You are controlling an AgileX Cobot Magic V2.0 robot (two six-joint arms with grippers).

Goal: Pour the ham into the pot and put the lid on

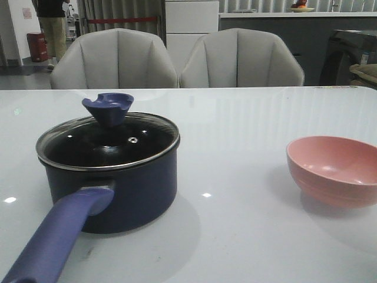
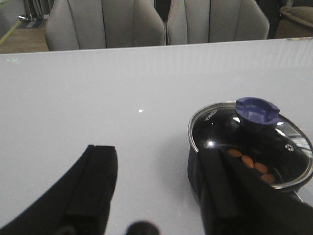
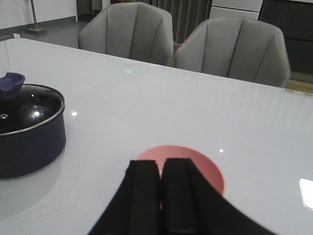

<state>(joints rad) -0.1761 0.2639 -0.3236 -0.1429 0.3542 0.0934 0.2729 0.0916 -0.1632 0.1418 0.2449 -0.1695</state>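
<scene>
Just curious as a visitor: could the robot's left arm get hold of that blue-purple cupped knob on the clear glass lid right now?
Probably yes. The left gripper is open beside the dark navy saucepan, and the blue-purple cupped knob stands clear on top of the clear glass lid, with nothing over it.

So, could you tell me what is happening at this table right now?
Nothing is being handled. The lid sits on the pot, and the ham shows through the glass inside it. The pink bowl stands apart on the table and looks empty. The left gripper is open beside the pot; the right gripper is shut above the bowl, holding nothing.
</scene>
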